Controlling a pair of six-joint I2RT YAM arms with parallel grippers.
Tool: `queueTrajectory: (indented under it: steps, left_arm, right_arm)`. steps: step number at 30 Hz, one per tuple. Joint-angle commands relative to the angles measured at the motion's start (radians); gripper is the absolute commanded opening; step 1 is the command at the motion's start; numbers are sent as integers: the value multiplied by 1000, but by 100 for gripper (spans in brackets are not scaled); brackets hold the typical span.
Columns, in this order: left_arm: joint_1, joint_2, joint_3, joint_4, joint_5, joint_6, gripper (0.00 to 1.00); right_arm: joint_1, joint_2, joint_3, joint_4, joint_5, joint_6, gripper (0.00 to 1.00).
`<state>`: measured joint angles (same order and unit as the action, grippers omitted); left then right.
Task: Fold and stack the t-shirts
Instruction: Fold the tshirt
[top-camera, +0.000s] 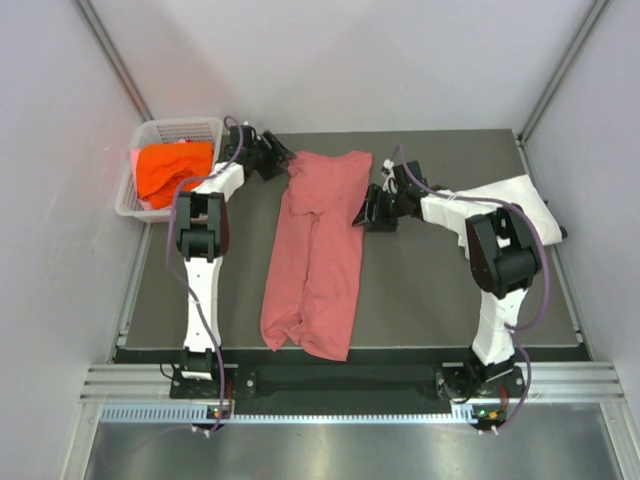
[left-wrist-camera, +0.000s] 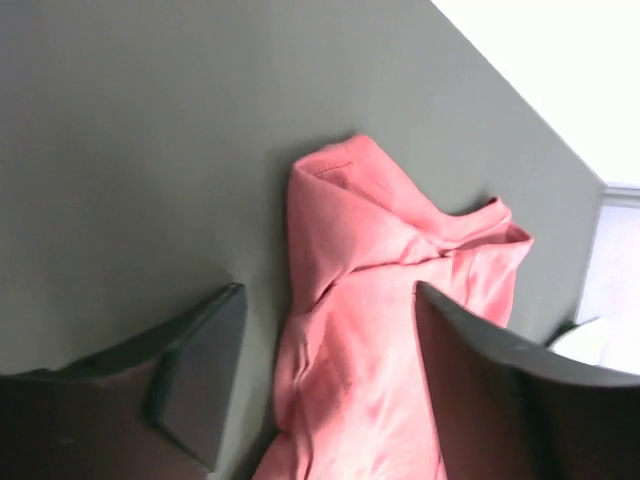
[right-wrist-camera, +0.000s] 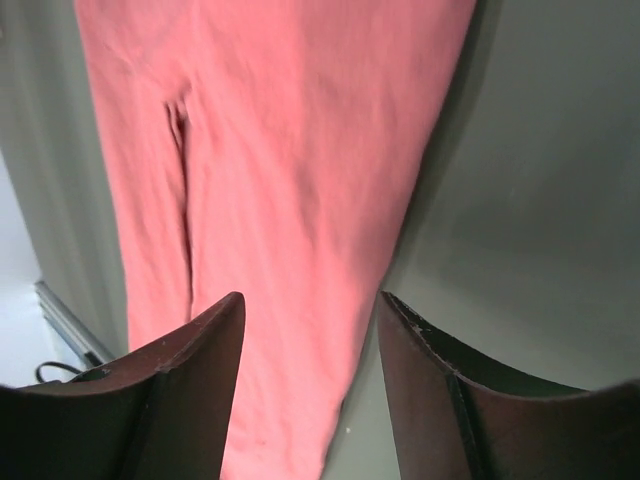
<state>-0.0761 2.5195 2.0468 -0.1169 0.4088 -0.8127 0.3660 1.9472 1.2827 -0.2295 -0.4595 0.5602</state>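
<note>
For the end-over-end fold that seems next, the left gripper (top-camera: 278, 165) and right gripper (top-camera: 368, 212), both with fingers apart and holding nothing, should pinch matching far corners of the pink t-shirt (top-camera: 315, 250) and carry them level toward the near end. The shirt lies mid-table as a long narrow strip running near to far, softly creased, its near end bunched.

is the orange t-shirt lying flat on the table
No, the orange t-shirt sits bunched in the white basket at the far left.
</note>
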Motion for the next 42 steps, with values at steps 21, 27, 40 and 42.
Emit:
queueTrajectory:
  steps: [21,27,40,42]
  left_arm:
    - [-5,-450,-534,-93,-18,122,64]
    - [-37,-461,-636,-23,-8,110,53]
    - [-71,-334,-579,92,-14,15,0]
    - [-79,-320,-562,98,-24,6,2]
  right_arm:
    - [-98,352,467,-123,-64,13,44]
    - [-125,384,517,-148,-62,7,13]
    - [-205,485,681,-203,-90,0,0]
    - [-217,502,711,-211,-91,4,0]
